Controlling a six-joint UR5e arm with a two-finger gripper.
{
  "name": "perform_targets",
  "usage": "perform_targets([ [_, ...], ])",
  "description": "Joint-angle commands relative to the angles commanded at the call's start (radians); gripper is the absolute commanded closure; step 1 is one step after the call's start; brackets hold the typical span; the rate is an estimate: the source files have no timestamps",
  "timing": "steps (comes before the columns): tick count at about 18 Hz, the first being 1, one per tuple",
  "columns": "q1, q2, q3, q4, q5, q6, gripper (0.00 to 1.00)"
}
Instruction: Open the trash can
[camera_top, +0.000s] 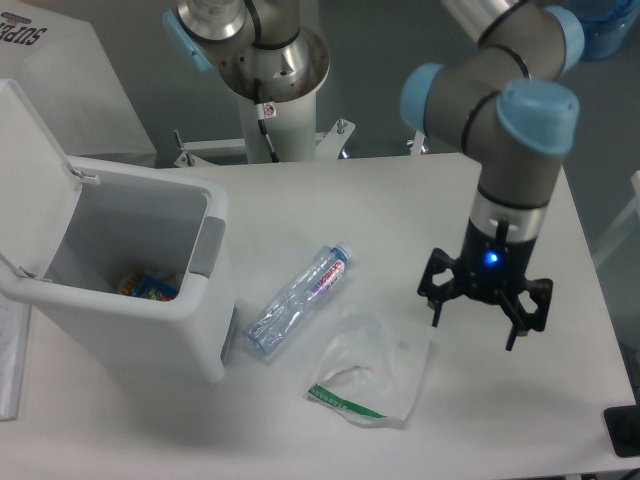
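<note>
The trash can (150, 320) is a large white boxy bin at the table's left. Its lid (25, 140) stands raised at the far left, so the inside shows. A grey push-button tab (209, 246) sits on its right rim. Colourful wrappers (148, 287) lie at the bottom. My gripper (476, 325) hangs over the right part of the table, well to the right of the bin, fingers spread apart and holding nothing.
A clear plastic bottle (299, 300) with a blue cap lies beside the bin. A clear plastic bag (372, 375) with a green strip lies in front of it. The arm's base (268, 100) stands at the back. A white box (70, 80) sits at the back left.
</note>
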Motion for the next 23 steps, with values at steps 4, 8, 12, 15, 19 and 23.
perform_targets([
  [4, -0.020, -0.020, 0.002, 0.001, 0.047, 0.025, 0.00],
  [8, -0.009, -0.012, -0.003, -0.003, 0.045, 0.034, 0.00],
  [12, -0.020, -0.016, -0.004, 0.007, 0.101, 0.053, 0.00],
  [15, -0.034, -0.023, -0.009, 0.023, 0.140, 0.057, 0.00],
  [19, -0.038, -0.038, -0.005, 0.021, 0.165, 0.057, 0.00],
  [23, -0.034, -0.037, 0.000, 0.021, 0.153, 0.057, 0.00],
])
